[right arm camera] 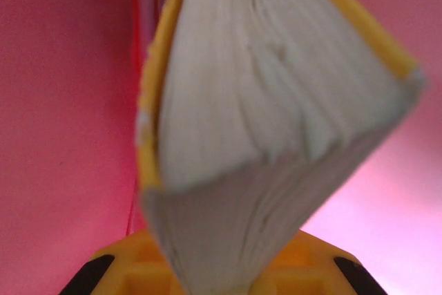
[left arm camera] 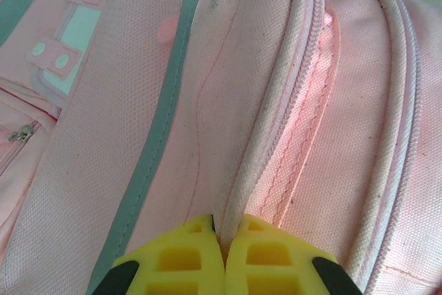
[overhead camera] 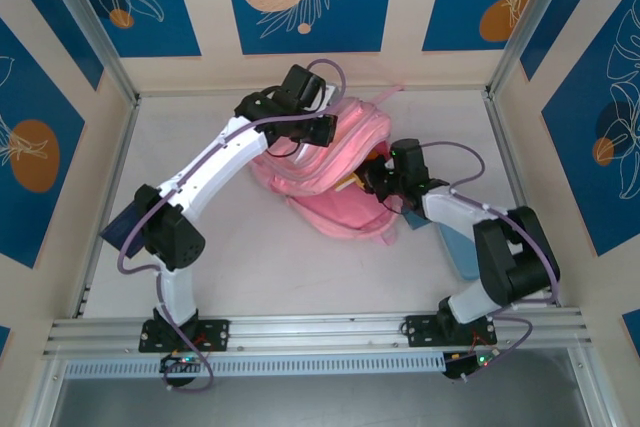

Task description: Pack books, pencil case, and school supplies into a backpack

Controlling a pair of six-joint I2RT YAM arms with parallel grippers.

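- Grips the yellow book (right arm camera: 262,101) in the right claw (right arm camera: 221,271), jaws narrow on its near edge, pages fanning straight ahead.
- Pinches a zip seam of the bag (left arm camera: 173,101) in the left claw (left arm camera: 224,257), jaws pressed together on the fabric.
- Points the book's long axis forward from the claw, pink lining on either side, so probably inside the mouth.
- Favours the right arm for the push deeper.
- Leaves the case (overhead camera: 462,252) on the counter (overhead camera: 260,267) behind the right claw, and the navy book (overhead camera: 122,225) behind the left.

Pale grey table (overhead camera: 280,267). Pink backpack (overhead camera: 345,212) lies centre frame; navy book (overhead camera: 118,229) at left edge; light blue pencil case (overhead camera: 460,252) lower right.
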